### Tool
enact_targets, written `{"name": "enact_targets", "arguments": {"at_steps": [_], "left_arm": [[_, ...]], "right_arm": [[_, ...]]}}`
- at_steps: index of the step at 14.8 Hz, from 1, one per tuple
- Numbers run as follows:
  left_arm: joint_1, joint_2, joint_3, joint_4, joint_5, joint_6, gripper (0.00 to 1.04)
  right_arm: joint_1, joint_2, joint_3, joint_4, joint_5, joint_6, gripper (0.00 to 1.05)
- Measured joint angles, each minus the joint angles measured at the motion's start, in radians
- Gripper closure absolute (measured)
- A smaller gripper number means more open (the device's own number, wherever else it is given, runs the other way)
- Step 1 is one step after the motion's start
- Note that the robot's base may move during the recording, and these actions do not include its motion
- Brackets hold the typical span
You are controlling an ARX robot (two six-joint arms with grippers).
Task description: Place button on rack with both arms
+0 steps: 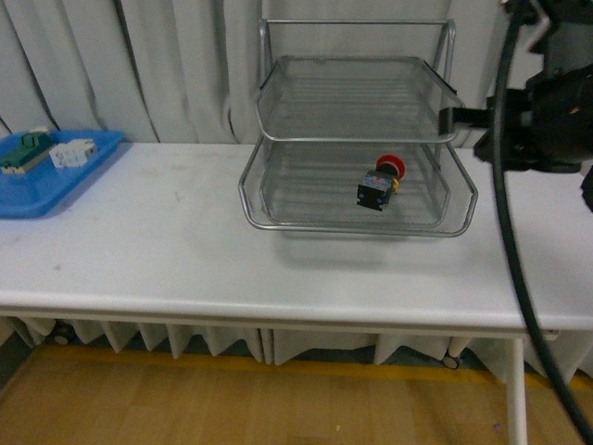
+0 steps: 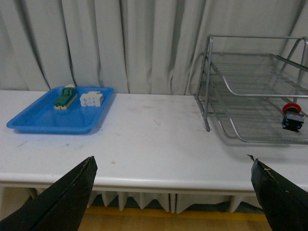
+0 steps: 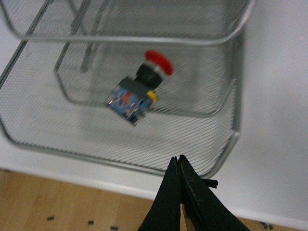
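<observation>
where mesh sags, button [image 1: 381,183] (red-capped), wire rack [image 1: 278,88]

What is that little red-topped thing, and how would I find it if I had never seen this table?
Start at the silver wire rack on the white table. On its lowest visible tier lies the button, tipped on its side toward the right. Its red mushroom cap on a black and blue body is the only colour in the rack.

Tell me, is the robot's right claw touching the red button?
Apart. In the right wrist view the shut right claw sits outside the rack, with mesh showing between it and the button.
</observation>
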Motion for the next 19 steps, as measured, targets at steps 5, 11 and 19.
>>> {"name": "enact_targets", "arguments": {"at_steps": [5,11,19], "left_arm": [[0.0,0.0,0.0,0.0,0.0,0.0,0.07],[0.0,0.0,0.0,0.0,0.0,0.0,0.07],[0.0,0.0,0.0,0.0,0.0,0.0,0.07]], "right_arm": [[0.089,0.077,0.021,-0.147,-0.06,-0.079,1.03],[0.135,0.258,0.164,-0.211,-0.096,-0.109,1.03],[0.144,0.429,0.348,-0.261,-0.093,-0.199,1.03]]}}
